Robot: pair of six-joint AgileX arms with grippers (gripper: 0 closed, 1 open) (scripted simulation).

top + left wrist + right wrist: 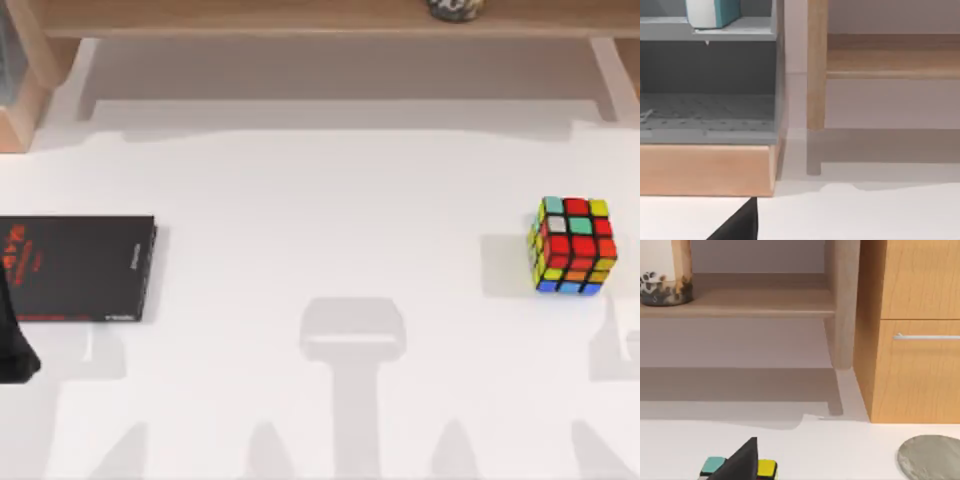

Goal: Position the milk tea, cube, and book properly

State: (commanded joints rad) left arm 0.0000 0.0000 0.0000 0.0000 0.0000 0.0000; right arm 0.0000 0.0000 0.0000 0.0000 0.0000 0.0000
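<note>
One cube [572, 246], one black book [78, 268], one teal book [712, 12], one milk tea [662, 277]

table [320, 200] matt white | shelf [300, 18] pale wood | cube [572, 246] glossy stickers

Before us lies a white worktop [320, 200]. On its left side a thin black book [75, 268] with red lettering lies flat; on the right side, well apart from it, stands the cube [572, 246]. A round grey mat [930, 457] lies on the worktop too. Along the far edge runs a wooden shelf [320, 18], and on it stands the milk tea [665, 272].
</note>
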